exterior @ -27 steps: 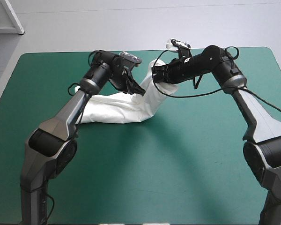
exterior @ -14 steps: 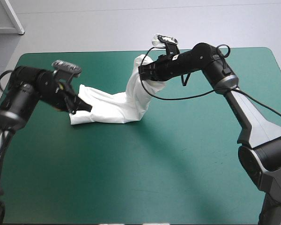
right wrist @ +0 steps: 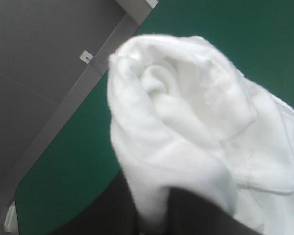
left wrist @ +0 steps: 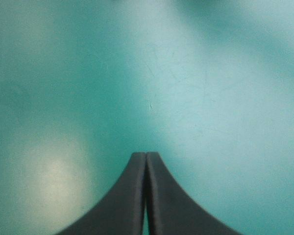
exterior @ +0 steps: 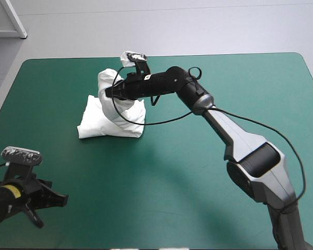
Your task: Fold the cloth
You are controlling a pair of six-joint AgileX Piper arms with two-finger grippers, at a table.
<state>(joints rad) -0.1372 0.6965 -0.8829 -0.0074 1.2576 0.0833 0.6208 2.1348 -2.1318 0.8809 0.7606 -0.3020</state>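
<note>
T-shirt (exterior: 109, 125) clamped in right pincer (exterior: 108, 94); left pincer (left wrist: 146, 155) closed.

This is looking like a robotics lab: a grey-and-black jointed robot arm (exterior: 250, 156) is reaching across a broad rounded table in a teal-green cover (exterior: 198, 208), which is standing alone on a bare pale grey floor (exterior: 146, 26).

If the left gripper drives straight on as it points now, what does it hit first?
Likely the bare teal-green cover: the left gripper, shut, shows nothing else ahead in its wrist view. The T-shirt lies well off that line. How near is unclear.
</note>
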